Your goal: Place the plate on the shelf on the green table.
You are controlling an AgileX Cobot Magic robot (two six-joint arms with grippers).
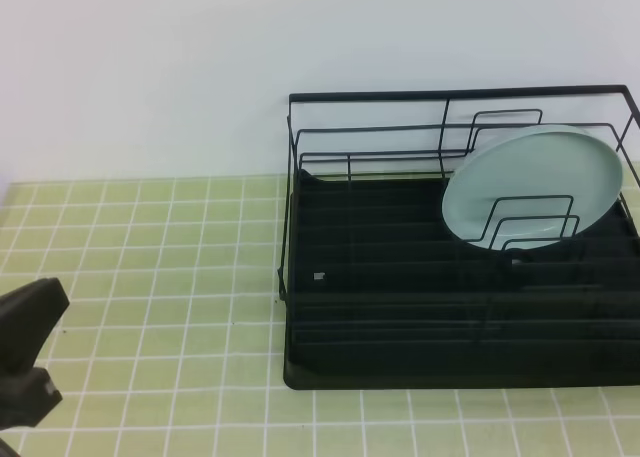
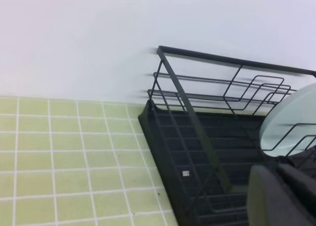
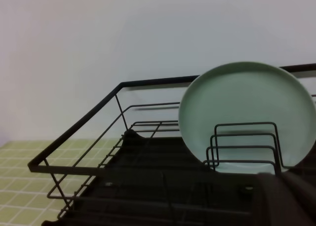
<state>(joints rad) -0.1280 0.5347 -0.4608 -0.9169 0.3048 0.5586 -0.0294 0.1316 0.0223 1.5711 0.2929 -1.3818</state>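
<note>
Left gripper point(image 1: 25, 352) cropped, jaws unseen; plate point(image 1: 532, 185) behind divider loops point(image 1: 530, 225).

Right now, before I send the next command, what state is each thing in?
plate: in the rack, standing tilted on edge behind the divider loops, nothing holding it.
shelf: upright on the tiles, otherwise empty apart from a small pale speck on its tray.
green table: bears the rack.
left end effector: shut, empty, parked at the lower left, clear of the rack.
right end effector: shut, empty, near the rack.
</note>
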